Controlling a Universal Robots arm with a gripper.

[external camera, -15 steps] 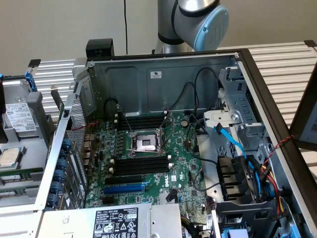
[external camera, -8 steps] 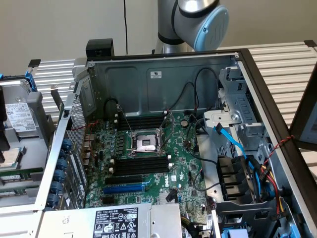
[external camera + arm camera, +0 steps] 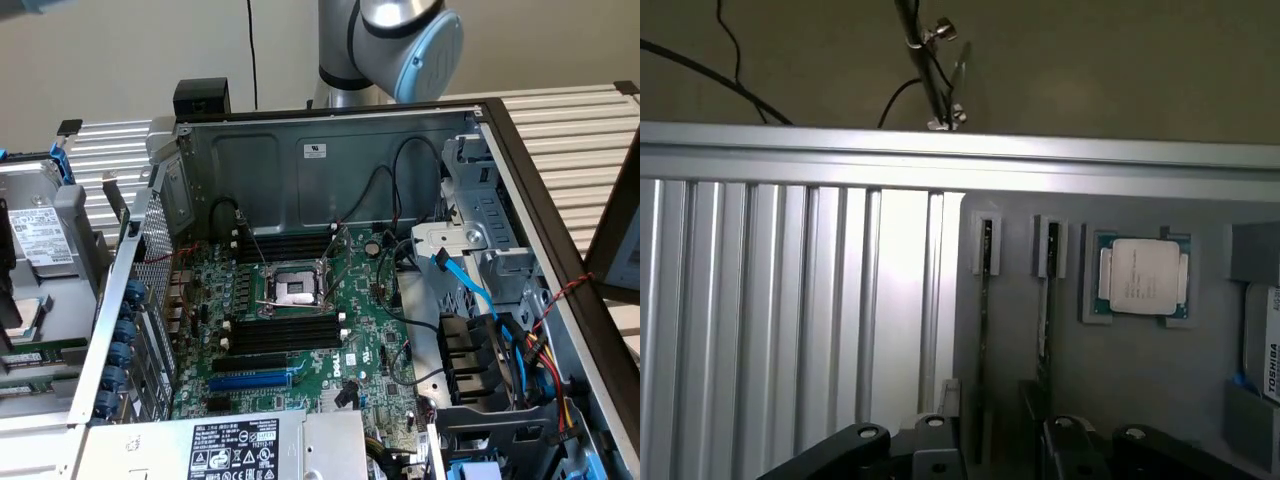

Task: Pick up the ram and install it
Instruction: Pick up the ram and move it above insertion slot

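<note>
Two ram sticks (image 3: 985,330) stand on edge in slots of a grey holder tray (image 3: 1120,400), seen from above in the wrist view. My gripper (image 3: 990,462) hangs above them, open, with nothing between its black fingers (image 3: 862,440). In the exterior view the same tray lies at the left, where the ram shows as green strips (image 3: 40,352). The open computer case holds the green motherboard (image 3: 375,345), with empty black memory slots (image 3: 285,330) on either side of the processor socket (image 3: 295,288). The arm's elbow (image 3: 405,35) rises behind the case.
A processor (image 3: 1143,278) sits in the tray beside the ram, and a hard drive (image 3: 1265,345) lies past it. Ribbed aluminium table (image 3: 780,330) borders the tray. Inside the case are blue and black cables (image 3: 480,300), a blue card slot (image 3: 250,380) and a drive cage (image 3: 480,190).
</note>
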